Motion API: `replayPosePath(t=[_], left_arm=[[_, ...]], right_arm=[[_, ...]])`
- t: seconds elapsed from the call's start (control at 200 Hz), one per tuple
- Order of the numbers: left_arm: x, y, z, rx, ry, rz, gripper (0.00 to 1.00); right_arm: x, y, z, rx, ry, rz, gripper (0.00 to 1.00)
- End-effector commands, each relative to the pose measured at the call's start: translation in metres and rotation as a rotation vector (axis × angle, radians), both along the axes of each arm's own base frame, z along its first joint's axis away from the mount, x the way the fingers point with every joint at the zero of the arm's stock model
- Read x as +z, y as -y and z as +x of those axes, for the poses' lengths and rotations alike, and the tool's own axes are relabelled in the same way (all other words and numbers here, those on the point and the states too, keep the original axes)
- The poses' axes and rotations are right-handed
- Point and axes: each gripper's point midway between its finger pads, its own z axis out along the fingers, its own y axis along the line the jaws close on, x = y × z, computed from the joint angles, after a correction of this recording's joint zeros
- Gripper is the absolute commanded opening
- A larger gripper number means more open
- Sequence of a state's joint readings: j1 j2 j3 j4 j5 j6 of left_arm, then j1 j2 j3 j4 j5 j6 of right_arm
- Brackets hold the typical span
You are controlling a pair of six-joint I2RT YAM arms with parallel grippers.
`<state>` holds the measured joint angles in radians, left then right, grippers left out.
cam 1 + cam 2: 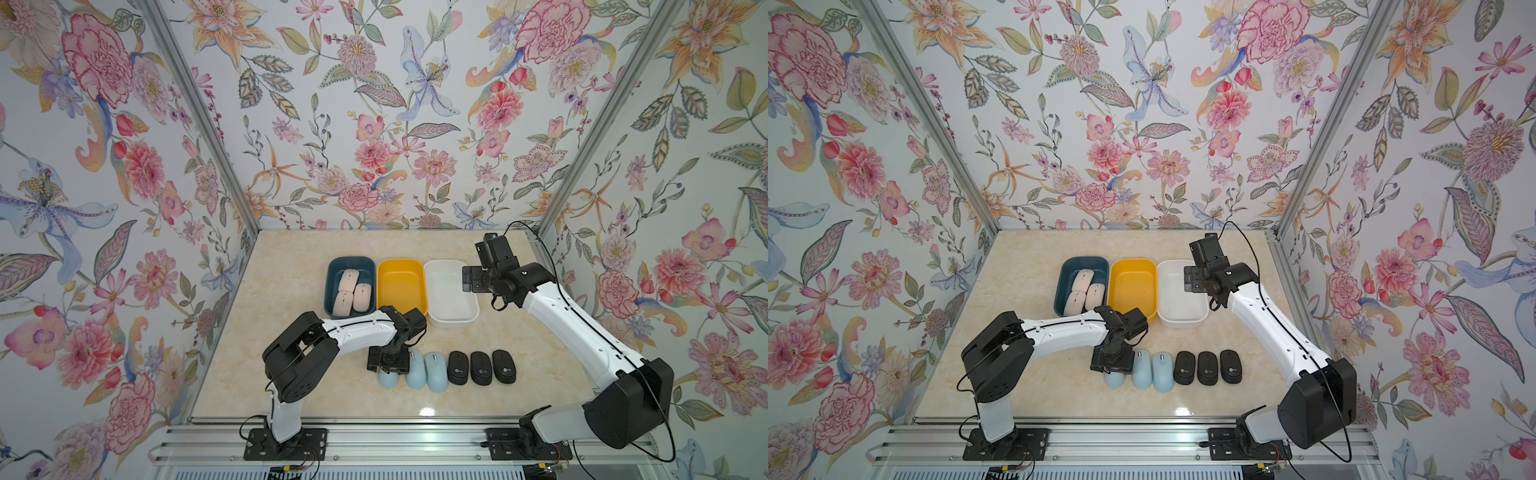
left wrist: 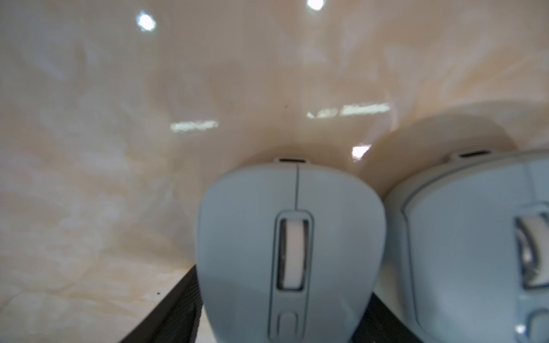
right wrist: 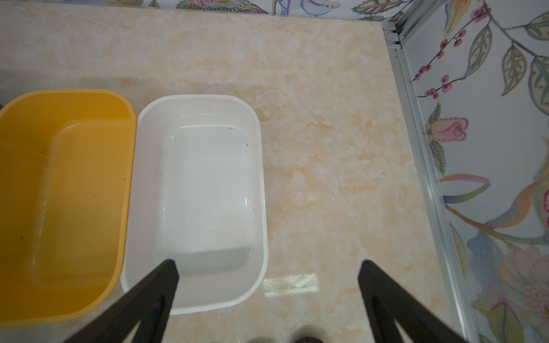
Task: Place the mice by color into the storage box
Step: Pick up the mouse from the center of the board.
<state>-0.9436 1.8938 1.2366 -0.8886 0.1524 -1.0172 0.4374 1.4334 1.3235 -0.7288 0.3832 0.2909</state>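
table [image 1: 291, 291], centre of frame: left box [image 1: 351, 259], middle box [image 1: 401, 286], right box [image 1: 446, 299] side by side | inside left box: three mice [image 1: 348, 282] | below the boxes: row of six mice [image 1: 436, 372] side by side | left gripper [image 1: 387, 365]: over the leftmost mouse [image 1: 386, 380] of that row | right gripper [image 1: 471, 280]: over right box's right edge

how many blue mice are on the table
3, side by side on the table: left blue mouse partly under the left gripper, middle blue mouse, right blue mouse next to the black mice. None seems hidden elsewhere.
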Motion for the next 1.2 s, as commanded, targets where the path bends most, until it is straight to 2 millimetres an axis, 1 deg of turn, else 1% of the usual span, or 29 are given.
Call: replayPosePath(t=[0.0,0.24,0.385,0.49,0.635,0.925,1.125,1.195], left_arm=[[-0.002,-0.003,0.003,-0.017,0.003,0.033,0.71],[-0.009,-0.002,0.003,-0.025,-0.016,0.031,0.71],[-0.01,-0.004,0.0,-0.028,-0.025,0.029,0.61],[-0.008,-0.006,-0.003,-0.028,-0.027,0.026,0.58],[0.003,-0.006,-0.001,-0.02,-0.014,0.006,0.56],[0.037,-0.012,0.006,-0.013,0.027,-0.011,0.56],[0.055,-0.013,0.01,0.003,0.049,-0.038,0.54],[0.065,-0.011,0.016,0.008,0.067,-0.056,0.54]], right_arm=[[0.007,-0.002,0.006,0.004,0.015,-0.015,0.99],[0.006,-0.003,0.008,0.004,0.011,-0.017,0.98],[0.006,-0.004,0.009,0.004,0.01,-0.015,0.98],[0.007,-0.004,0.009,0.003,0.012,-0.017,0.98],[0.006,-0.004,0.009,0.002,0.012,-0.016,0.98],[0.009,-0.006,0.012,0.004,0.025,-0.003,0.98],[0.007,-0.005,0.011,-0.001,0.023,-0.001,0.98],[0.008,-0.004,0.01,-0.002,0.024,-0.003,0.98]])
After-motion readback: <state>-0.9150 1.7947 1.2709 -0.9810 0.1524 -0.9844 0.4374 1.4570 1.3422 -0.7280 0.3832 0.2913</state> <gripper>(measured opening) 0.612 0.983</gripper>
